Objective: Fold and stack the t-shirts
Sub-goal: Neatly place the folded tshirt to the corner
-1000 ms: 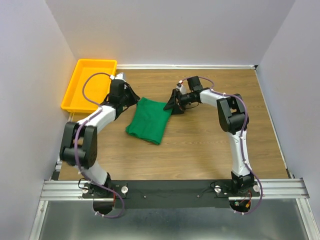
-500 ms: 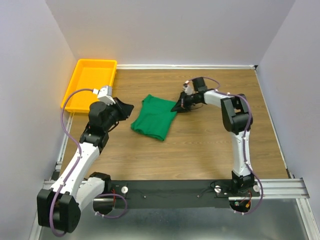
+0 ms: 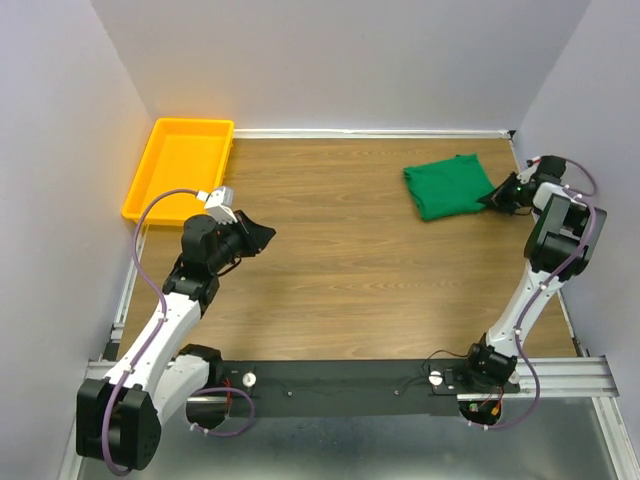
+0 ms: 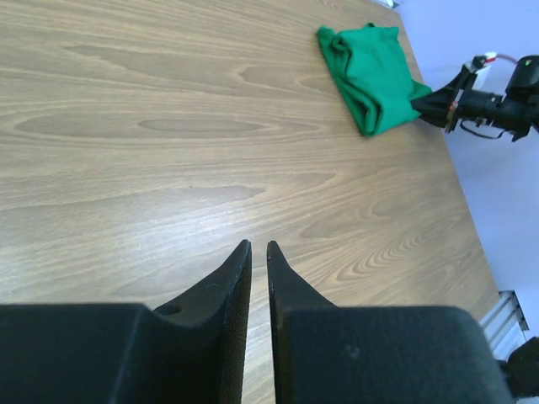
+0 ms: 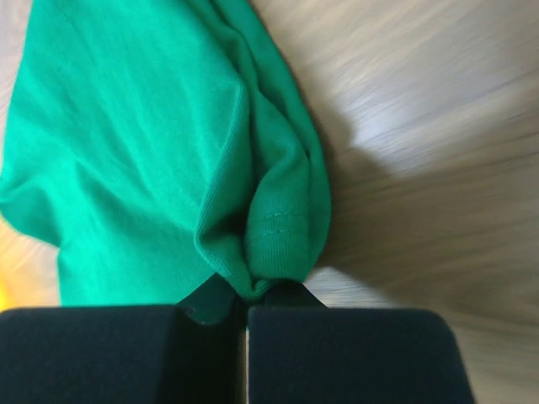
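Take the yellow tray [image 3: 141, 172] as your mark; the green t-shirt [image 3: 450, 186] lies as a folded bundle flat on the counter [image 3: 350, 270], well apart from the tray, across nearly the whole width of the wood and at about the same depth as the tray's near end; the right gripper [image 3: 497, 197] sits at the edge of the bundle that faces away from the tray, so the cloth spreads from its jaws back toward the tray; its wrist view shows it clenched on a thick fold of that edge, the fabric bunched up right at the fingertips; the bundle looks nearly as wide as it is long, so it has no strong long axis, though its folded thickness shows along the side facing the tray; the left gripper [image 3: 262, 236] hangs near the tray's near end, pointing across the counter at the shirt, released and empty with only a thin slit between its jaws; only the right arm is within reach of the shirt, and the left would have to cross most of the counter to help; judge your coming move on that: any pull with the right arm drags the cloth farther from the tray, and any push sends it toward the tray; let go gently, since the pinched fold could lift and spoil the stack.
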Robot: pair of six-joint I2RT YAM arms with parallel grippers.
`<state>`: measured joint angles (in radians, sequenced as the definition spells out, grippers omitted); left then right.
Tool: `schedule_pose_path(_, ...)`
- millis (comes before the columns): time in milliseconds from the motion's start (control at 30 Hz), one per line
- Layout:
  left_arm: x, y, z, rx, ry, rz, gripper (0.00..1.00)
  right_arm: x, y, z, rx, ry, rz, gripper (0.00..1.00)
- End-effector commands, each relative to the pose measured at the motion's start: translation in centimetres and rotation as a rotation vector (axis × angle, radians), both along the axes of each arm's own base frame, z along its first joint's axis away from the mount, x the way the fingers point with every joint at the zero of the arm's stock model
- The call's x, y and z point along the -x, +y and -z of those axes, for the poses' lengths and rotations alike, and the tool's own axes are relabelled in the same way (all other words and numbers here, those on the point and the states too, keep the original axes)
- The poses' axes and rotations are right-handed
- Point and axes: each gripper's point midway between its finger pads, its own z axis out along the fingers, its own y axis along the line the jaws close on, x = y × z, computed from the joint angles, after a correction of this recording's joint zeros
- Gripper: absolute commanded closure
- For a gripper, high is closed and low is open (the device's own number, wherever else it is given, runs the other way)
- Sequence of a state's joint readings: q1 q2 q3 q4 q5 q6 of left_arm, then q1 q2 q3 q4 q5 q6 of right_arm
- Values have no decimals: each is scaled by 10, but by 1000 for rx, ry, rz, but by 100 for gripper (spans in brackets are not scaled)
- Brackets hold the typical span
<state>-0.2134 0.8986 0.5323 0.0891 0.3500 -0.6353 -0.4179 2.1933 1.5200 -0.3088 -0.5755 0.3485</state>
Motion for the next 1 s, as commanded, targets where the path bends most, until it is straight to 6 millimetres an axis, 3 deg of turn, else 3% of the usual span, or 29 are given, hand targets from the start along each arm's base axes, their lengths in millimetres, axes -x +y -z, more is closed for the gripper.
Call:
schedule_pose_path(0,0,-9,-8,6,-41,67,80,-7,-43,-2,219,15,15,99)
schedule_pose_path(100,1,-10,-9,8,-45,73,80,-19,-57,-12,273,-10,0,92)
schedule_pose_path(133,1,-10,-9,8,-47,73,80,-20,-57,-14,271,-7,-3,78)
schedule_pose_path(233,2,-10,-13,9,-58,72,80,-20,-58,-24,288,-22,-18,56)
schedule_pose_path(267,2,-9,-14,8,-61,67,80,-16,-56,-24,290,-15,-29,44)
schedule_pose_path(333,3,-8,-20,5,-82,64,80,0,-49,-30,318,-20,-74,30)
schedule_pose_path(400,4,-5,-22,-3,-89,54,80,14,-44,-35,338,-23,-114,27)
schedule_pose_path(433,4,-4,-28,-11,-110,50,80,31,-38,-40,370,-31,-171,24)
schedule_pose_path(567,3,1,-33,-43,-132,34,80,70,-17,-59,430,-77,-338,29)
schedule_pose_path(600,2,1,-37,-48,-142,33,80,75,-13,-64,462,-102,-392,33)
schedule_pose_path(633,1,1,-37,-53,-140,33,80,83,-8,-72,475,-107,-413,46)
schedule_pose_path(667,0,1,-39,-59,-145,34,80,84,-4,-76,482,-116,-435,52)
schedule_pose_path(767,-2,1,-42,-63,-153,37,80,77,22,-87,423,-181,-529,66)
schedule_pose_path(833,-2,1,-42,-63,-154,35,80,66,56,-99,276,-263,-605,71)
schedule_pose_path(867,-2,1,-42,-62,-156,38,80,65,67,-84,183,-222,-620,79)
schedule_pose_path(900,-2,0,-41,-59,-151,39,80,48,83,-98,115,-260,-633,82)
schedule_pose_path(967,0,0,-41,-55,-153,44,80,34,97,-96,37,-251,-633,86)
